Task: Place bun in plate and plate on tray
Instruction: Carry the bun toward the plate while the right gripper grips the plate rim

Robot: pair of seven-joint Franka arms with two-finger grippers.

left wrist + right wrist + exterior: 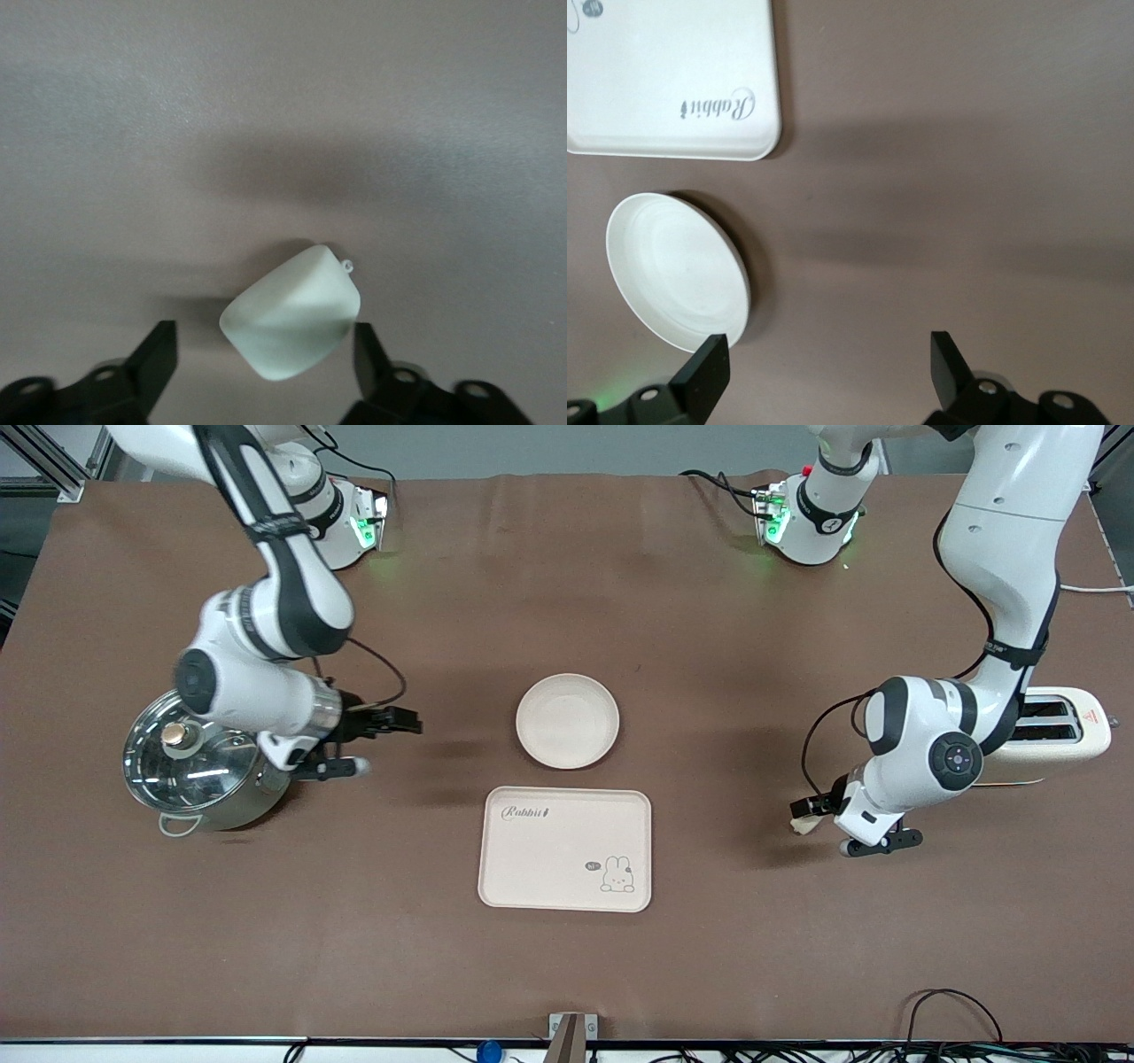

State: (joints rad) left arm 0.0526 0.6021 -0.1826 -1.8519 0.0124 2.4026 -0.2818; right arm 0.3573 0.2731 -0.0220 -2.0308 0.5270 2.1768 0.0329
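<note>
Bun [291, 312] between spread fingers of lowered left tool [266, 354], right tool [824, 363] open above table

The plate [567, 721] is plain cream. The tray [564, 849] is cream too, with dark "Rabbit" writing (at its 10 o'clock corner) and a little white rabbit at 4 o'clock. The bun [291, 312] looks pale white. The table [567, 974] is brown.
</note>
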